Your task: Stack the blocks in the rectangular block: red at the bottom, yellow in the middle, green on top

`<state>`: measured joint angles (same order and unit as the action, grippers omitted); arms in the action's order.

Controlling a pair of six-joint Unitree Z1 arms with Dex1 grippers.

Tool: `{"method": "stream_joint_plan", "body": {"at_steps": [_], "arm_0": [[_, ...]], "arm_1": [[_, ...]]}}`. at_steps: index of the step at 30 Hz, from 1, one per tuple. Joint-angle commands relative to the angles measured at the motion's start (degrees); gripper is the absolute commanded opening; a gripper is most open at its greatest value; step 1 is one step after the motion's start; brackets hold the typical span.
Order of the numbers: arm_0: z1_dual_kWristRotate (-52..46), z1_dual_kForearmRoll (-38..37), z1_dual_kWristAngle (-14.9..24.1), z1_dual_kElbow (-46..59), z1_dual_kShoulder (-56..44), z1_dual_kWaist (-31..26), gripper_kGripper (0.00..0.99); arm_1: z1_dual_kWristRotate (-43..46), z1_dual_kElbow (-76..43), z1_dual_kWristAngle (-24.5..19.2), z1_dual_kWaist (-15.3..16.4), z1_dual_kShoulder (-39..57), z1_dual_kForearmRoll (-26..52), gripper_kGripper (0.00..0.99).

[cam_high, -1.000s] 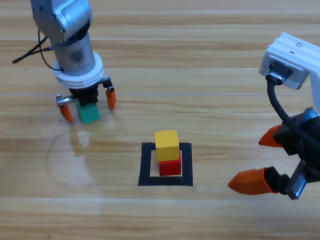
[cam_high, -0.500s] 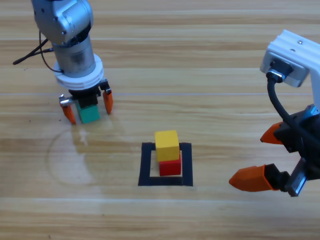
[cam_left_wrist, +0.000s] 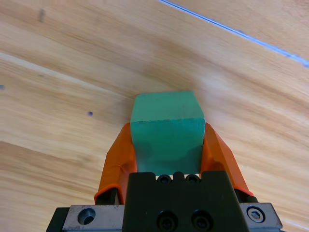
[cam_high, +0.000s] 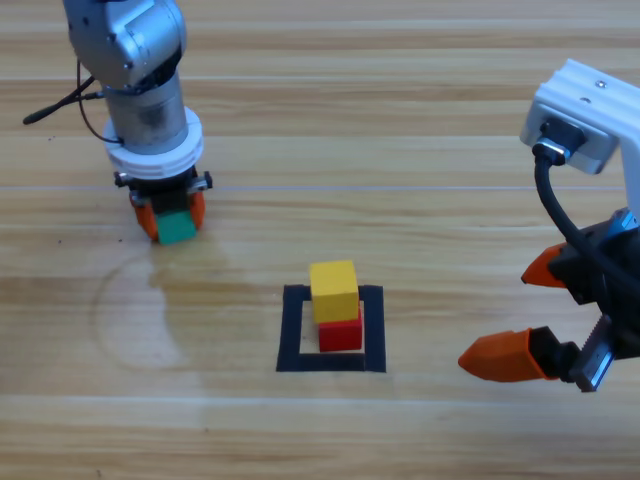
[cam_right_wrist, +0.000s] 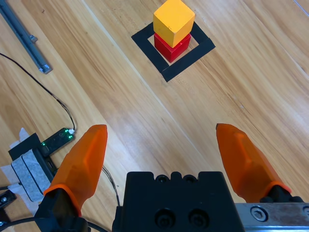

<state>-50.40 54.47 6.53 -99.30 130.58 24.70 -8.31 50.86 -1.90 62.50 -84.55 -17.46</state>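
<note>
The left gripper pinches the green cube between its fingers, on the wooden surface well up and left of the rectangular block. Inside that tape outline the yellow cube sits on the red cube. The green cube looks light, stiff and smooth; its flat opposite sides are best for gripping. The right gripper waits to the right of the outline, fingers spread.
</note>
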Motion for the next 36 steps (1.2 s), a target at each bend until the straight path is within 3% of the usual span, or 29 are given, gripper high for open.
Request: {"method": "stream_joint_plan", "body": {"at_steps": [1, 5, 10, 20, 27, 36], "arm_0": [[5.40, 5.38, 2.17, -3.01, -1.30, 0.62, 0.023], [14.89, 8.72, 1.11, -6.35, -8.50, 4.13, 0.021], [24.47, 18.48, -1.70, -17.33, -10.88, 9.84, 0.021], [29.31, 18.48, -8.20, -18.83, -11.23, 21.01, 0.021], [21.75, 18.74, -8.29, -19.71, -8.68, 25.23, 0.021], [0.13, 22.79, -3.89, -22.08, -3.76, 27.69, 0.025]], "arm_1": [[-0.04, -0.76, -2.06, 1.22, -1.93, 0.76, 0.990], [-0.21, -0.85, -2.06, 1.22, -1.84, 0.76, 0.990], [-0.65, -0.76, -2.23, 1.22, -1.67, 0.67, 0.990], [-0.91, -0.85, -2.32, 1.22, -1.05, 0.58, 0.990], [-0.91, -0.85, -2.32, 1.22, -0.96, 0.50, 0.990], [-0.83, -0.85, -2.32, 1.22, -0.87, 0.50, 0.990]]}}
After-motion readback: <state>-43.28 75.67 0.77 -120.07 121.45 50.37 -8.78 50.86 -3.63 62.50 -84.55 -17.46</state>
